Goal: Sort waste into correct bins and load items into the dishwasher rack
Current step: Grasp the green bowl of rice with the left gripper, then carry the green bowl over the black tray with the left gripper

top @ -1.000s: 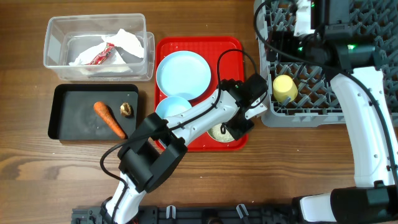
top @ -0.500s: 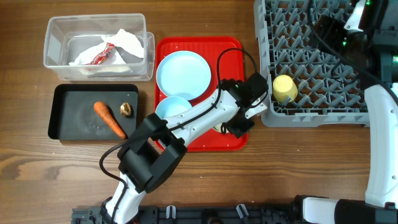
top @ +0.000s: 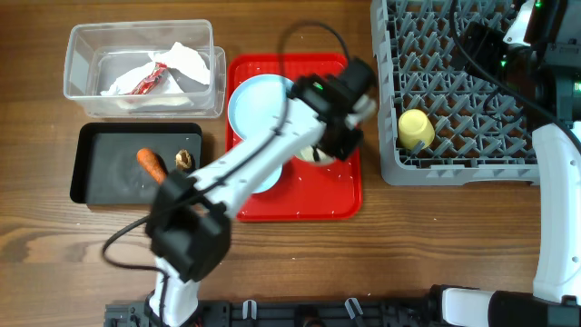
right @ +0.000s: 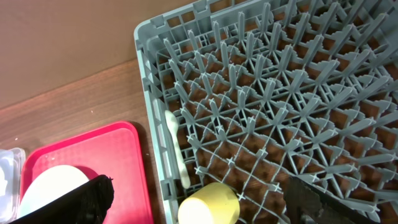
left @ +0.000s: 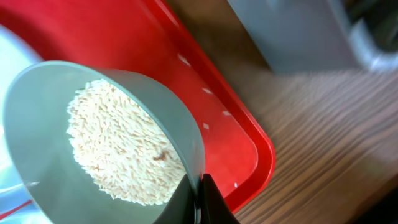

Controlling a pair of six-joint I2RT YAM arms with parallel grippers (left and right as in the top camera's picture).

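we list: left gripper (left: 198, 198) clamped on pale green bowl (left: 37, 180) rim, rice grains (left: 118, 149) inside, over red tray (left: 236, 146); right gripper (right: 199, 186) spread above rack (right: 280, 93); wrapper (top: 145, 84) print unreadable.

Red rectangular serving tray (top: 318, 195) with raised rim, lying flat near the middle of a brown wood-grain table (top: 436, 245).

from overhead, your left arm (top: 254, 168) hides the lower part of the light blue plate (top: 259, 100), and the pale green bowl (top: 316, 156) is only a sliver beneath it. the rack (top: 454, 100) runs off the top edge. at the left wrist, the bowl is cut at the bottom, the left pincer (left: 198, 198) shows its tips only, and the rack is a blur. the right wrist view clips the yellow cup (right: 208, 204) below.
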